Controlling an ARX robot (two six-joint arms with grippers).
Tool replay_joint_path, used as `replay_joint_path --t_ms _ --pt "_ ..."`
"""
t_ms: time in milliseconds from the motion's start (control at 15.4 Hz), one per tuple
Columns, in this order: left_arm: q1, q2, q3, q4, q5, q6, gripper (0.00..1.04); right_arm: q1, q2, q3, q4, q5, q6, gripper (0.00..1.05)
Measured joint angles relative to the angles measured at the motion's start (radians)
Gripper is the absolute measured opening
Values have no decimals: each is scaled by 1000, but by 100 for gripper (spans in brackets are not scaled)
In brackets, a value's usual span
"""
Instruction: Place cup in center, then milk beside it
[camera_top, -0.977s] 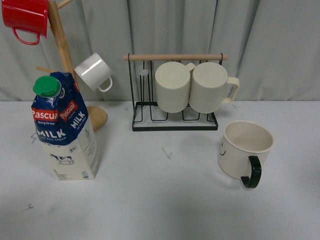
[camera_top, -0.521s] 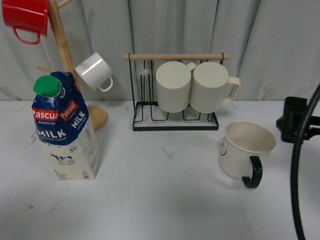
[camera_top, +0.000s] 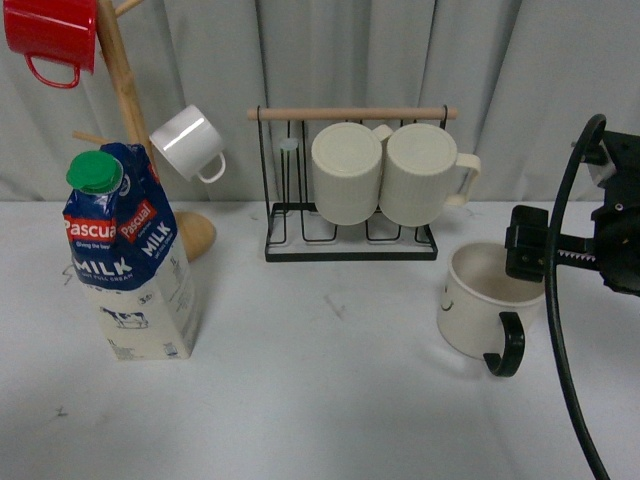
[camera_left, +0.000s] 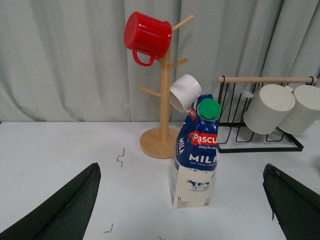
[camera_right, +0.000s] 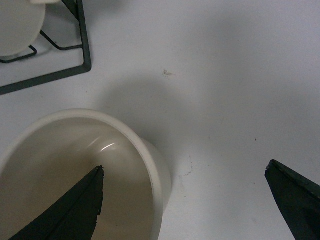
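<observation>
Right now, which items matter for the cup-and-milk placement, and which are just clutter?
Job: cream cup with black handle, Pascual milk carton.
Clutter: red mug, small white mug, wooden mug tree, two ribbed cream mugs, black wire rack.

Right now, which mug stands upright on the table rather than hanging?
The wide cream cup with the black handle; the ribbed mugs, white mug and red mug are all hung up.

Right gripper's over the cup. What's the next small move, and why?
Probably lower the right gripper. Its jaws are open, with one finger over the inside of the cup and the other outside, so the wall sits between them, not yet gripped.
</observation>
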Motion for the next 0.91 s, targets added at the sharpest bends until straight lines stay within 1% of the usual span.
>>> replay_joint_path --t_ms 130,195,456,521,716,782,912 --pt "0 0 0 0 0 0 98 5 40 19 -17 -1 9 98" --pt "0 0 0 0 0 0 98 6 55 21 -22 -1 14 94" --pt "0 0 0 0 0 0 98 6 60 22 -13 -1 19 50" --pt "0 0 0 0 0 0 98 6 60 22 -13 -1 19 37" --pt "0 0 0 0 0 0 98 6 55 22 -4 -5 22 6" --pt "0 0 0 0 0 0 98 13 43 22 -3 -4 22 3" --pt "0 0 0 0 0 0 98 23 20 22 -21 -12 25 3"
